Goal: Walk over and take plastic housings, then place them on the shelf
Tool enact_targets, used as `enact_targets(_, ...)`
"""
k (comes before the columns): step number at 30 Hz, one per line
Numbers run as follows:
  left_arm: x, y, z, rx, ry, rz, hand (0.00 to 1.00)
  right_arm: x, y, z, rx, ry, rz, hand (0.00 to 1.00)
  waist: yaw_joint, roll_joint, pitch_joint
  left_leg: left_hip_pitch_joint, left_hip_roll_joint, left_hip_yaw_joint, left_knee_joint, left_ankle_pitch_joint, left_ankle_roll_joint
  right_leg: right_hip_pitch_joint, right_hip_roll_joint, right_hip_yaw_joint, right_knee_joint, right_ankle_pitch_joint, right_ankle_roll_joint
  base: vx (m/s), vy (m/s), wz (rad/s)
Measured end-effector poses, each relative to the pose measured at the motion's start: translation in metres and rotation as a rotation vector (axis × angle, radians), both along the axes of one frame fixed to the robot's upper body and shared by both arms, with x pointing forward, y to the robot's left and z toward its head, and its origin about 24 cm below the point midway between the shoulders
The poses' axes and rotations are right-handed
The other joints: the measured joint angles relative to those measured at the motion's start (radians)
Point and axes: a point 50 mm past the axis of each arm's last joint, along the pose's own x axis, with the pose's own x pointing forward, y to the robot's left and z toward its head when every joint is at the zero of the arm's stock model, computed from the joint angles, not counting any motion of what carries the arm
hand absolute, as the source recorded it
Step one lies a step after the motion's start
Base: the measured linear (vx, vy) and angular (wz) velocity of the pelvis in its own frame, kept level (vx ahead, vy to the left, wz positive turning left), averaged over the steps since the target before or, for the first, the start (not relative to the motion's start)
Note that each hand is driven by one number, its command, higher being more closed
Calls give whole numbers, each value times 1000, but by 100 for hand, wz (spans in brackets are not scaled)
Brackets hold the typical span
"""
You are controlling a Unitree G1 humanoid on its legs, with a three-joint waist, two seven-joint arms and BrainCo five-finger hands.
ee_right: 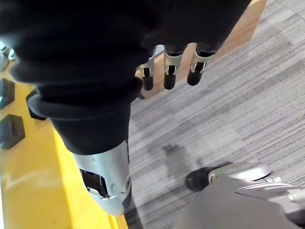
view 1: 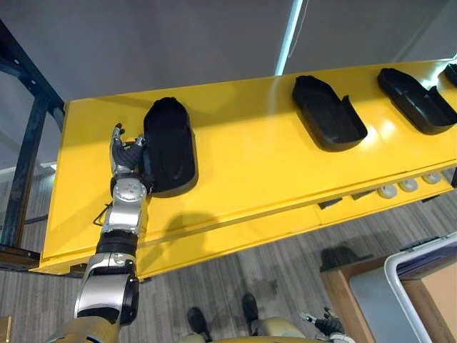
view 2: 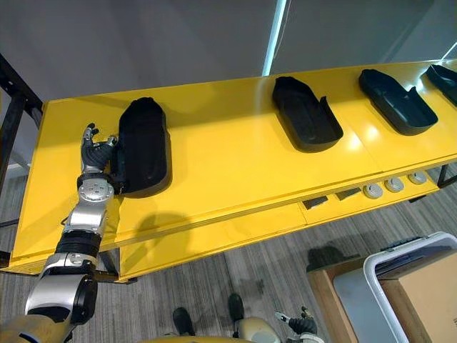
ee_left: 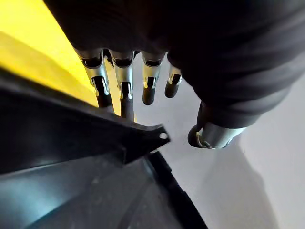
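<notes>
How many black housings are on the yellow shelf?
4 housings: one by the left hand, one central, one further right, one cut off at the right edge; more may lie beyond.

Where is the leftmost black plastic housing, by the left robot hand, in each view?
Left eye view: black plastic housing on the yellow shelf's left part, beside left robot hand.
Right eye view: same place.
Left wrist view: its dark rim, close up.
Right wrist view: not visible.
Shared landmark: yellow shelf.
</notes>
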Motion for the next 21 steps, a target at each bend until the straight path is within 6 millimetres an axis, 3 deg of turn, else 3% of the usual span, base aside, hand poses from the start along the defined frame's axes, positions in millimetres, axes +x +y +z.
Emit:
enact_targets(5,-1,-8,6,-37,-61,15,0,-2,-1,0,-2,6,-1,0,7,-1,5,1,4,-1,-1,0,0,0,-2,9,1,-1,1,-25,-5,0)
enact_targets(8,-10,-25,26,-69,-204,-16,0,-2,0,-1,-2,7,-2,0,11,-5,13,1,2,-6,0,0,0,3,-5,7,1,0,2,20,-1,3)
enact_targets(15,-59,-80,41,-66,-440,-110,0,-2,0,0,-4,4,-4,0,16,-1,17,20,2,-27,0,-4,3,38,-7,-9,-6,-3,6,48,1,10)
enact_targets(19,-88,-91,41,-41,-516,-138,0,-4,-2,0,-10,-6,-7,0,41,2,19,22,3,-27,0,-13,6,41,-7,-8,-6,-5,7,3,1,1)
enact_targets(20,-98,-91,37,-27,-512,-138,100,-5,-2,0,-11,-5,-8,0,45,3,20,26,4,-27,0,-16,10,46,-7,-9,-6,-6,9,-34,-1,3)
enact_targets(21,-107,-91,29,-7,-490,-141,100,-7,-2,0,-12,-4,-9,0,50,4,20,27,4,-25,0,-18,12,53,-7,-9,-7,-8,12,0,0,0)
